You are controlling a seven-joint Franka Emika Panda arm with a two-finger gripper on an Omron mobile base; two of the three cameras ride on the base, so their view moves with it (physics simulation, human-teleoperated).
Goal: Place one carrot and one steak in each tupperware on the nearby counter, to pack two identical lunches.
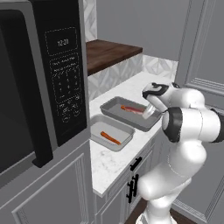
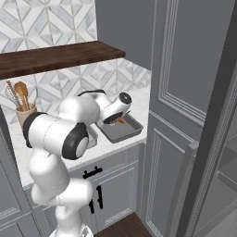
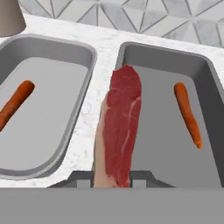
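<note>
room: grey panelled kitchen, patterned tile backsplash [image 2: 65,74], a tall grey cabinet wall on the right and a dark wooden shelf [image 1: 109,52] up at the back.

microwave: big black one [image 1: 39,83] filling the near left of the left base view, keypad facing us.

counter: white marbled top [image 1: 111,162] over grey cabinets with black handles. It's a fairly narrow strip, and both containers sit close to its front edge.

arm: the white arm [image 1: 188,127] bends over the counter from the right in the left base view, and in the right base view its bulk covers most of the left container.

tupperware: two grey tubs side by side. Near tupperware [image 1: 111,131] and far tupperware [image 1: 129,111] in the left base view, rims just beside each other with a thin strip of counter between.

utensil pot: right base view shows a tan holder [image 2: 25,113] with wooden spoons at the back left of the counter.

steak: red marbled slab [image 3: 120,127] sticking up and away from the gripper, hanging over the gap between the two tubs and the left rim of the right-hand one in the hand view.

carrots: one carrot [image 3: 188,113] lies in the right-hand tub and one [image 3: 15,103] in the left-hand tub.

gripper: the gripper [image 3: 112,179] is clamped onto the steak's near end, with a dark finger tip on each side.

free room: the right-hand tub has bare floor left of its carrot.
</note>
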